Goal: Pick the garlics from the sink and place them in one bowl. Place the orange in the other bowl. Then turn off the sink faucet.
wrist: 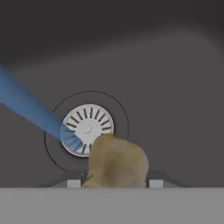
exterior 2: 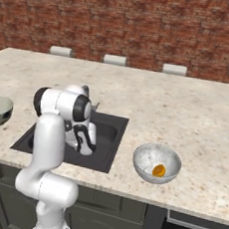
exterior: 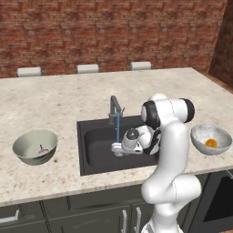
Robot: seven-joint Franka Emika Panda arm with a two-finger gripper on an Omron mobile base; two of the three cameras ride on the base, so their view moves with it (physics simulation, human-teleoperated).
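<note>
- Step in hand, judged: taking the brown garlic (wrist: 116, 162) out of the sink (exterior: 91, 145); it lies on the basin floor just beside the drain ring (wrist: 87, 127), between the two finger tips of the gripper (wrist: 114, 183)
- Gripper state: jaws stand either side of the brown garlic, part way in; whether they already bear on it I cannot tell
- Advice: keep the lump centred between the tips before the squeeze; a roundish lump may squirt sideways toward the drain if caught off-centre; lift straight up clear of the sink wall before swinging left
- Water stream (exterior: 118, 127): one, blue, falling from the sink faucet (exterior: 113, 109) onto the drain ring; faucet judged on, its turning-off left for last
- Bowls: two; the plain green-grey bowl (exterior: 35, 146) on the counter (exterior: 68, 95) left of the sink, holding one small pale lump, probably the other garlic (exterior: 43, 148); the mottled bowl (exterior: 211, 139) right of the sink
- Orange (exterior: 210, 143): one, lying in the mottled bowl; that part judged done
- Garlics: two by this count; one in the sink, one in the green-grey bowl
- Stool tops (exterior: 88, 68) beyond the far counter edge: three
</note>
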